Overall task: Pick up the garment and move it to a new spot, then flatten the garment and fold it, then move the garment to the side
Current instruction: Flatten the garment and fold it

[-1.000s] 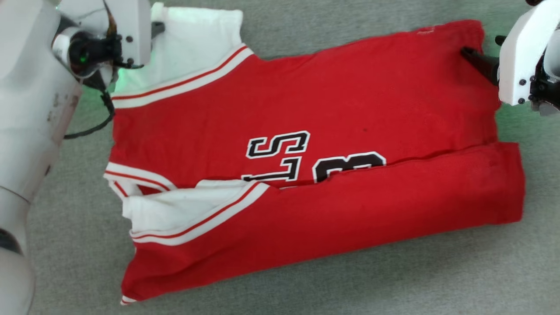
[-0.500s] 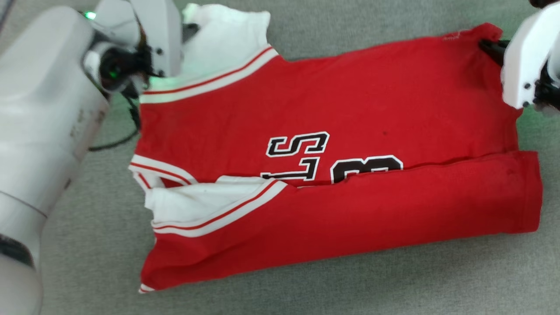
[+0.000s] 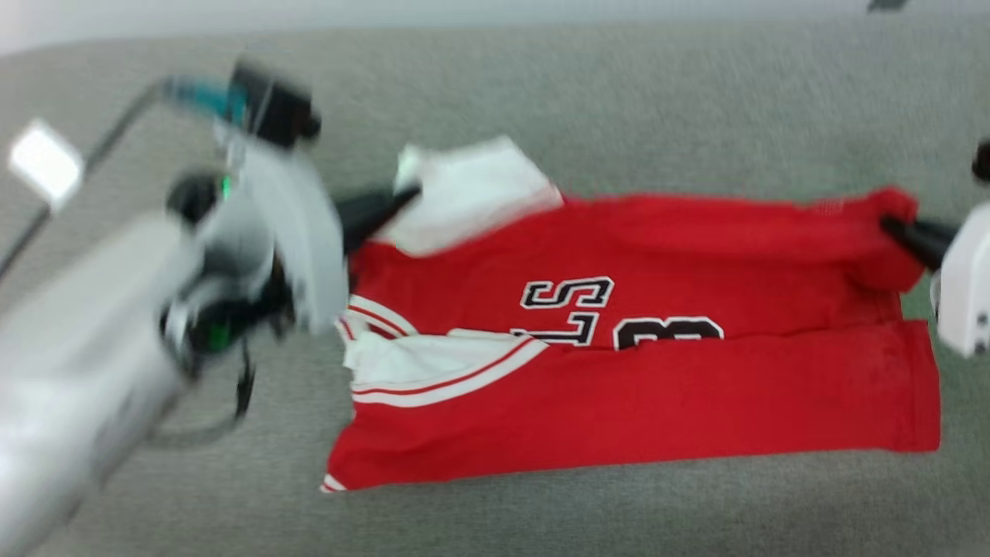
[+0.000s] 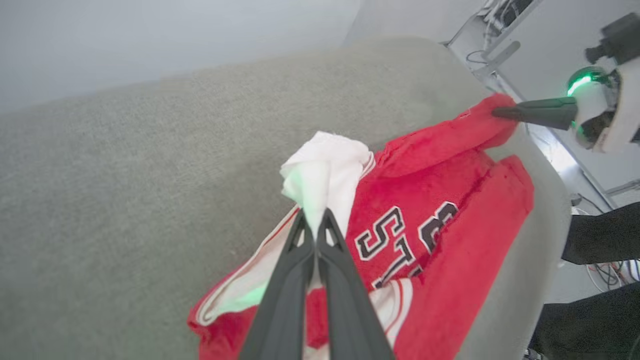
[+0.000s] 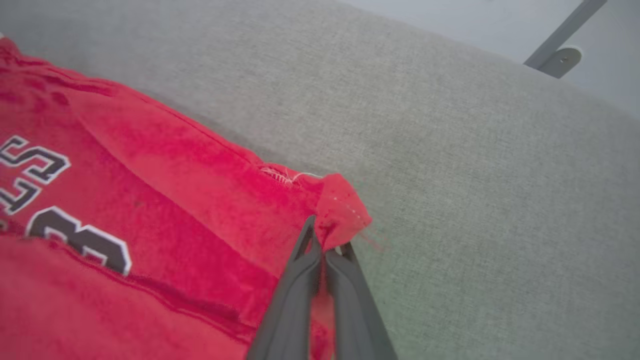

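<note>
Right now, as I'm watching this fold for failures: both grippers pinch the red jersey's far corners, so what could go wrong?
The right gripper pinches only a small tip at the hem corner of the thin bright red jersey; it could slip free when pulled. The left gripper holds a bunched white fabric panel, so that side may fold crumpled.

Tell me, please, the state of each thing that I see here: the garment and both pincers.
garment: half folded, near side laid over the middle, two far corners pinched up.
left pincer: shut on the garment's white corner.
right pincer: shut on the garment's red corner.
</note>
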Robot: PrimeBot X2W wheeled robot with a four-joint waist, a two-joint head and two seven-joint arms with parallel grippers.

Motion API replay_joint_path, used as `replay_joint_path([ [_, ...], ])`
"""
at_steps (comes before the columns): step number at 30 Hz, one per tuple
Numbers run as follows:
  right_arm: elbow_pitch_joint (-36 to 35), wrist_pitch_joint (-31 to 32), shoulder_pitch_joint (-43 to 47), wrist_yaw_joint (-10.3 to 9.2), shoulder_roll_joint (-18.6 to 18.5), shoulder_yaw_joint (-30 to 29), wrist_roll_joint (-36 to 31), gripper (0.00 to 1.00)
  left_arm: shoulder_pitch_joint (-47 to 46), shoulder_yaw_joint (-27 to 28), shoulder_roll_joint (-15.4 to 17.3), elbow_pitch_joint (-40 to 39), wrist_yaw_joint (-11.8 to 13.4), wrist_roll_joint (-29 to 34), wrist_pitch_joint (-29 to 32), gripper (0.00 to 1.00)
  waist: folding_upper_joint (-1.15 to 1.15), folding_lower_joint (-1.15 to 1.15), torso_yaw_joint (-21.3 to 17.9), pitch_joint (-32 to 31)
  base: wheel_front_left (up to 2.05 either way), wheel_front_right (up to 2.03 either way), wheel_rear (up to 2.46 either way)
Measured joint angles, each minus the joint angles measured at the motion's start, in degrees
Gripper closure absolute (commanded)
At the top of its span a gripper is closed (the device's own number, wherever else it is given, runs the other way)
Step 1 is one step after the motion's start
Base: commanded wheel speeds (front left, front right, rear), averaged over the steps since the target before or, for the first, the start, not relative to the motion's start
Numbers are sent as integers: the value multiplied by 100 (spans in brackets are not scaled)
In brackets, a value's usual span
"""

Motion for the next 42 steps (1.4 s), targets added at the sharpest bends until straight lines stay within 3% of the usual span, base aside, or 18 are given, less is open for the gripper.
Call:
replay_joint_path([
  [4, -424, -160, 673, 0, -276, -156, 92, 100, 917, -35, 569, -1198, 0, -224, -826, 100, 0, 0, 168, -254, 0, 0, 0],
  [8, -678, -408, 1367, 0, -430, -523, 183, 100, 1831, -86, 1067, -1771, 0, -322, -1633, 100, 0, 0, 325, -406, 0, 0, 0],
  [12, -871, -670, 2072, 0, -448, -962, 256, 100, 2408, -212, 1162, -1983, 0, -312, -2115, 100, 0, 0, 441, -499, 0, 0, 0],
  [16, -834, -820, 2647, 0, -360, -1314, 178, 100, 2709, -349, 968, -1841, 29, -250, -2353, 100, 0, 0, 497, -460, 0, 0, 0],
  [22, -580, -1027, 2873, 0, -23, -1541, -243, 100, 2766, -554, 218, -806, 36, -122, -2458, 100, 0, 0, 510, -300, 0, 0, 0],
  [27, -457, -1098, 2872, 0, 200, -1591, -510, 99, 2719, -606, -127, 59, 32, 219, -2738, 100, 0, 0, 429, -247, 0, 0, 0],
  [28, -461, -1141, 2872, 0, 226, -1606, -538, 68, 2719, -597, -190, 131, 15, 241, -2795, 99, 0, 0, 414, -246, 0, 0, 0],
  [30, -480, -1188, 2879, 0, 271, -1659, -538, 0, 2728, -556, -288, 226, 15, 265, -2881, 68, 0, 0, 393, -261, 0, 0, 0],
  [31, -504, -1196, 2896, 0, 272, -1696, -555, 0, 2739, -538, -310, 270, 15, 336, -2919, 51, 0, 0, 387, -279, 0, 0, 0],
  [32, -543, -1210, 2921, 0, 268, -1733, -560, 0, 2767, -528, -318, 298, 15, 414, -2953, 51, 0, 0, 385, -306, 0, 0, 0],
  [33, -599, -1211, 2977, 0, 270, -1792, -527, 0, 2822, -480, -328, 316, 15, 457, -2984, 21, 0, 0, 385, -338, 0, 0, 0],
  [34, -649, -1213, 3039, 0, 268, -1842, -488, 0, 2902, -389, -349, 337, 15, 468, -3004, 0, 0, 0, 386, -373, 0, 0, 0],
  [37, -815, -1195, 3254, 0, 170, -2091, -390, 0, 3172, 0, -442, 288, 98, 655, -3028, 0, 0, 0, 416, -501, 0, 0, 0],
  [42, -950, -1027, 3679, 0, 47, -2666, -111, 0, 3926, 1303, -766, -92, 221, 1251, -3048, 0, 0, 0, 588, -694, 0, 0, 0],
])
